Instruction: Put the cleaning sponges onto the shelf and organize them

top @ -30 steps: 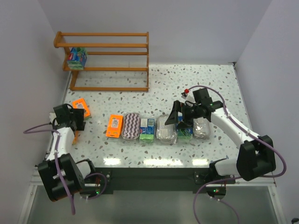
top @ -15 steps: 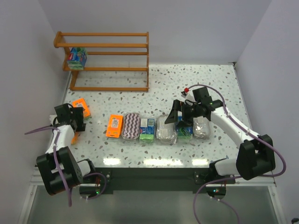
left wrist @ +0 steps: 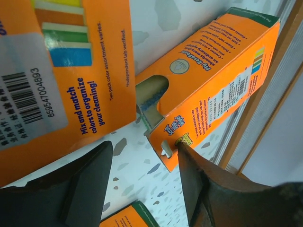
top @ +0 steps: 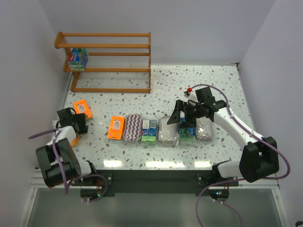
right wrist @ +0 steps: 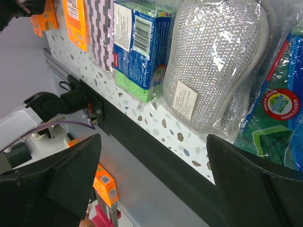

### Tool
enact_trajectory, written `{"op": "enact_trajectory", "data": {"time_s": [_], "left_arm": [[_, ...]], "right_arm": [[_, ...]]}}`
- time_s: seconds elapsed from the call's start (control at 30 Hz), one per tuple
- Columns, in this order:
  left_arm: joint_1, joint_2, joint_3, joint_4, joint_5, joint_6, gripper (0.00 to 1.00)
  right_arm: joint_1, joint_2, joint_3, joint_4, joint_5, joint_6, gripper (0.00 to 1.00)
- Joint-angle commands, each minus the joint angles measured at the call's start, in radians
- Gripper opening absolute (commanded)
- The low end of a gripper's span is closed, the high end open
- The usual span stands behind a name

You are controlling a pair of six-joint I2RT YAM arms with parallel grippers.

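While left gripper (left wrist: 144, 150) gapes, boxy orange cardboard pack (left wrist: 222, 75)

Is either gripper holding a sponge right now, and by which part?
Nothing is held. The left gripper is open by an orange pack, the right gripper open near the grey-white pad.

White arms (top: 234, 124) with black joints (top: 258, 163) and purple cables (top: 214, 88).
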Motion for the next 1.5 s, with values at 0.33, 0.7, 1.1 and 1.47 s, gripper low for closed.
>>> {"op": "enact_trajectory", "data": {"time_s": [0.33,0.7,1.1,1.47], "left_arm": [[0.026,0.063,0.048,0.139,0.075,0.073,0.11],[0.035,0.044,0.157,0.139,0.191,0.205,0.0],[0.04,0.086,0.312,0.193,0.355,0.17,0.0],[0.076,0.265,0.396,0.159,0.484,0.194,0.0]], "right_arm": [[0.001,0.0,0.035,-0.006,0.019,0.017,0.95],[0.003,0.01,0.019,0.036,-0.012,0.038,0.95],[0.003,0.11,0.088,0.082,-0.01,0.076,0.94],[0.003,0.148,0.122,0.068,0.076,0.099,0.93]]}}
